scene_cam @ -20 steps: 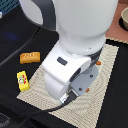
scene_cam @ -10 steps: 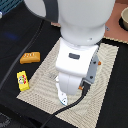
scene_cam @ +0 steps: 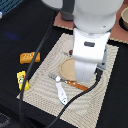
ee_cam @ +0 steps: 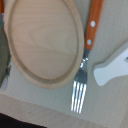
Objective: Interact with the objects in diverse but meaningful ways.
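With the arm hanging over the wooden plate (ee_cam: 42, 42) and fork (ee_cam: 85, 55), its tool hidden so its grip cannot be told, the nearest toy is the white fish (scene_cam: 61, 93) on the placemat (scene_cam: 37, 80), likely next to approach.

Arm hides most of wooden plate (scene_cam: 65, 68); white-grey fish shape (ee_cam: 112, 70) — cut off
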Controlling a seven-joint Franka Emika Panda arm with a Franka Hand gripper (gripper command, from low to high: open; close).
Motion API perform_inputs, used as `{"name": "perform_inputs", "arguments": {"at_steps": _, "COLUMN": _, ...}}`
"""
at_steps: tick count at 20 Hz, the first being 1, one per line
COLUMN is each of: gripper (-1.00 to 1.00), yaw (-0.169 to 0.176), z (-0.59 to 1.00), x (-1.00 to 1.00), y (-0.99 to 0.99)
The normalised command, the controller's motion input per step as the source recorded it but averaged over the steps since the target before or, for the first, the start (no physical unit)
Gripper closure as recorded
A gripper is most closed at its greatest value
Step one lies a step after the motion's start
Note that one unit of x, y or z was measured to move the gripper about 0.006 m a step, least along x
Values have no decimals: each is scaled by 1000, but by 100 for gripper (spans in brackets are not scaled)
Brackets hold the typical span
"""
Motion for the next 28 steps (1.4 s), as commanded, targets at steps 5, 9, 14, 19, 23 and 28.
{"name": "perform_inputs", "arguments": {"at_steps": 5, "gripper": -100, "yaw": 54, "z": -151, "x": -339, "y": 755}}
{"name": "perform_inputs", "arguments": {"at_steps": 9, "gripper": -100, "yaw": 47, "z": -155, "x": -461, "y": 741}}
{"name": "perform_inputs", "arguments": {"at_steps": 14, "gripper": -100, "yaw": 46, "z": -235, "x": -569, "y": 678}}
{"name": "perform_inputs", "arguments": {"at_steps": 19, "gripper": -100, "yaw": 57, "z": -225, "x": -671, "y": 618}}
{"name": "perform_inputs", "arguments": {"at_steps": 23, "gripper": -100, "yaw": 63, "z": -207, "x": -744, "y": 584}}
{"name": "perform_inputs", "arguments": {"at_steps": 28, "gripper": -100, "yaw": 70, "z": -199, "x": -763, "y": 561}}
